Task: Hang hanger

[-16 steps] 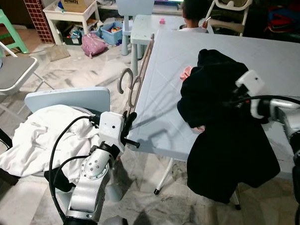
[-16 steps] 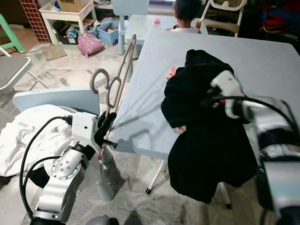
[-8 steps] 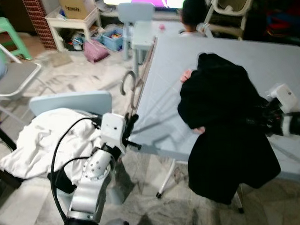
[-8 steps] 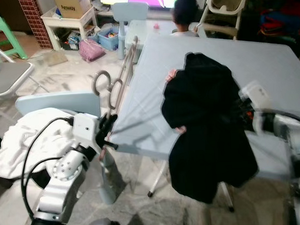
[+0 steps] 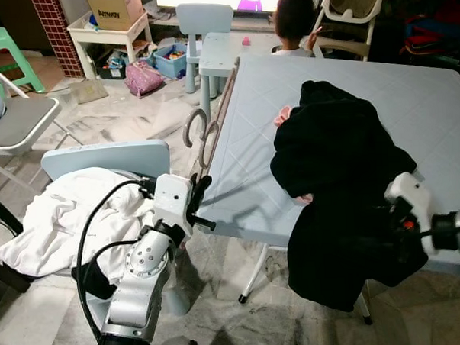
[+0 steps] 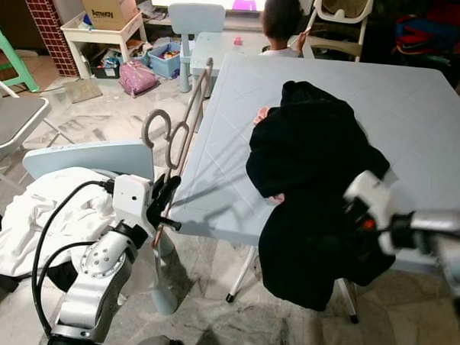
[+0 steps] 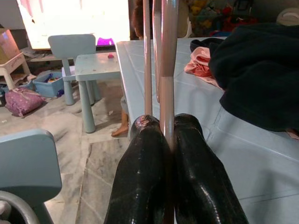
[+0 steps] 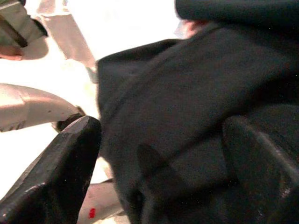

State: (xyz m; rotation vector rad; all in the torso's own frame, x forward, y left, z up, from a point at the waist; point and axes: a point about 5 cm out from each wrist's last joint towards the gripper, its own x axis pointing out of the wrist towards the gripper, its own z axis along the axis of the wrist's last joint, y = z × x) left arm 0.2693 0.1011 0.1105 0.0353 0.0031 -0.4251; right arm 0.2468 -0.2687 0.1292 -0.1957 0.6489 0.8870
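Black garment (image 5: 337,183) (apparently overhanging) blocks the table (image 5: 440,94) edge.

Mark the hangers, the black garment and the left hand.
hangers (image 5: 196,128): left eye view, on the hooks.
black garment (image 5: 336,152): left eye view, mid-cloth on the table.
left hand (image 7: 169,140): left wrist view, between the fingertips.

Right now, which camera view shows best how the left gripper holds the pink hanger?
The left wrist view: the left gripper has both black fingers shut on the pink hanger rod. The eye views show the whole hanger, with its hook, beside the table's edge, but the grip looks small there.
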